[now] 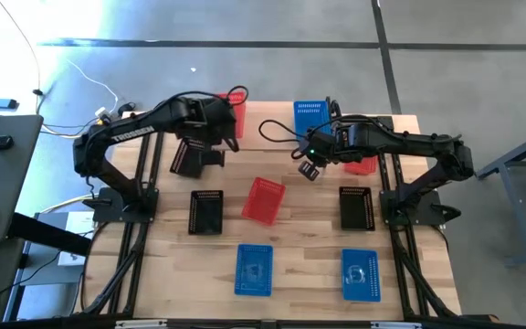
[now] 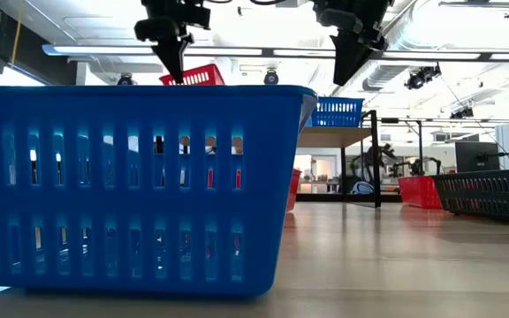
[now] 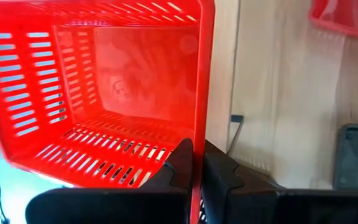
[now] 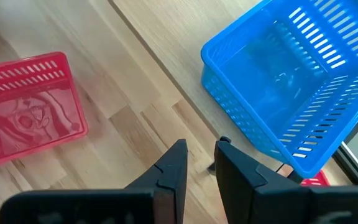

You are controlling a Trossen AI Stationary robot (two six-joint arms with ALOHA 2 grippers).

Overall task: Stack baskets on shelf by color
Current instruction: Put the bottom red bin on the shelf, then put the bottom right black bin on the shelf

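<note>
One red basket (image 3: 104,87) in left gripper (image 3: 196,163).

Only one text is made out: white lettering "TROSSEN" on the left arm (image 1: 128,133), along its dark upper link, seen in high view, left-far part of table. No other labels, nos. or signs can be read.
</note>
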